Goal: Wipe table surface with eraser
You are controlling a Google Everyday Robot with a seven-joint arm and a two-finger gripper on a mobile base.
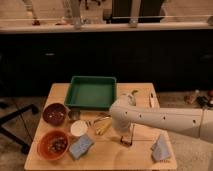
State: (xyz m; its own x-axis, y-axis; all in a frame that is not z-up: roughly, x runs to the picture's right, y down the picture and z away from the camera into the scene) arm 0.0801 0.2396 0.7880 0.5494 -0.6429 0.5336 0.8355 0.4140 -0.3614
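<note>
**Gripper low over the front of the table, grip unclear**

Gripper hangs straight down from the bend of the white arm. Its tip is at or just above the table surface, a little right of middle and near the front edge. Whether it is clamped on anything, I cannot tell from where I stand. Nor can I tell whether the small dark shape right at its tip is the eraser or its own fingers. Which way the eraser points, and how its long axis lies, I cannot make out.

Trouble, as I judge it, would come mostly from crowding. Just left of the gripper lie some yellowish pieces, and beyond them a white round cup. A stroke leftward would likely shove them along. A pale blue-grey folded pad lies near on the right, close to the table's corner, and a rightward stroke could push it off the edge. A second such pad sits front left, beside an orange bowl with something in it. The green tray at the back is well apart and in little danger. If it does hold the eraser, and the hold is loose or the block tilted, the felt could lift off the wood, or the eraser could slip out mid-stroke. A pull toward the near front edge risks dropping it off the table.
</note>
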